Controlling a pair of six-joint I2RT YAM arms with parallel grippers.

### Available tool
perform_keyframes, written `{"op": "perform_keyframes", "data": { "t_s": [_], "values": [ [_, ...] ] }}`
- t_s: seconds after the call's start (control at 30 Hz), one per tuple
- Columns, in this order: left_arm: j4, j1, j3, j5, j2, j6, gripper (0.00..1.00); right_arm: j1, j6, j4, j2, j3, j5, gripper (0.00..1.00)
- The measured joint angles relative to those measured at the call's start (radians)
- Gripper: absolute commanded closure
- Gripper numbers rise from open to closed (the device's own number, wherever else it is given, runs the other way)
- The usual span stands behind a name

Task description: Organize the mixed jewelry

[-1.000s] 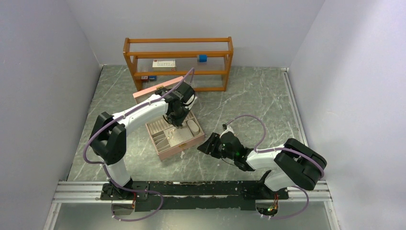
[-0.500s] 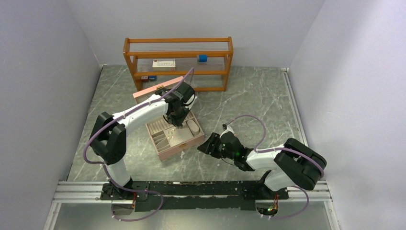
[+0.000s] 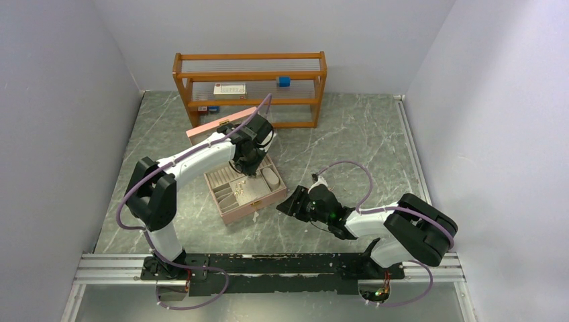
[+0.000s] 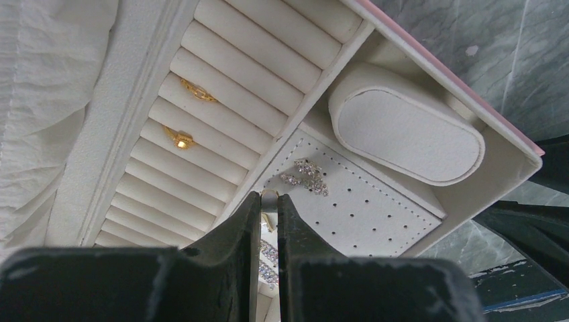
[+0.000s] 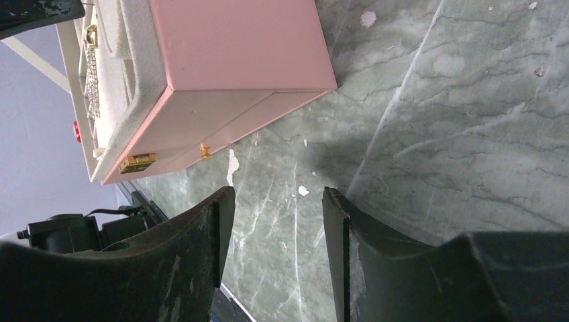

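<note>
High above and behind the near edge, looking down over the table (image 3: 349, 134). On the left wrist, close over the open jewelry box (image 4: 463, 107) interior; on the right, low beside its pink front (box shared by all three).

Marble table (image 3: 362, 134): jewelry box (image 3: 251, 208), wooden rack (image 3: 249, 56)

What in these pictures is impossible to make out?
- Left wrist: the gold piece pinched by the left gripper; its fingers hide all but a loop.
- Top external: jewelry in the pink box, too small, partly under the left arm.
- Right wrist: box interior, cut off by the frame edge.
</note>
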Motion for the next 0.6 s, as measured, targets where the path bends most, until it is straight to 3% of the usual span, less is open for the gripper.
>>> {"op": "perform_keyframes", "data": {
  "t_s": [0.6],
  "values": [
    [0.002, 0.0, -0.006, 0.004, 0.0, 0.002, 0.88, 0.0, 0.0, 0.011, 0.008, 0.0, -0.001, 0.45]
  ]
}}
